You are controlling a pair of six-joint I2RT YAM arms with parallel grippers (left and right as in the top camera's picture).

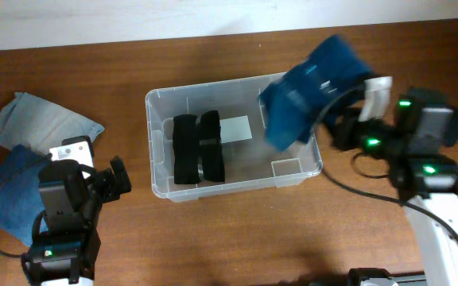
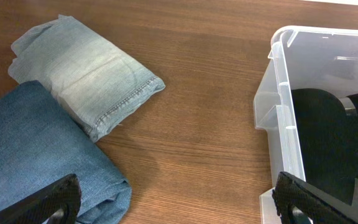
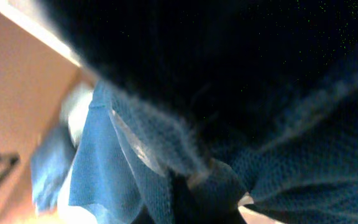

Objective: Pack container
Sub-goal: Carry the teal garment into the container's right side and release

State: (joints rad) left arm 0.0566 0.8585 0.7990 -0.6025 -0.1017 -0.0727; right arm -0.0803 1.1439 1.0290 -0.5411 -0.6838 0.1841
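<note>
One tub, three black bundles, three blue cloths, two claws of mine.
The clear tub [image 1: 156, 151] sits mid-desk [image 1: 237, 238] with all three black bundles [image 1: 185, 149] side by side in its left half. My right claw [image 1: 332, 119] is clamped on a dark blue cloth [image 1: 304, 91] hanging over the tub's right end; its own camera sees mostly that cloth, blurred. My left claw [image 2: 179, 208] is spread wide and empty. Its camera shows the pale folded jeans [image 2: 86, 74] lying against the darker jeans [image 2: 36, 149], left of the tub.
</note>
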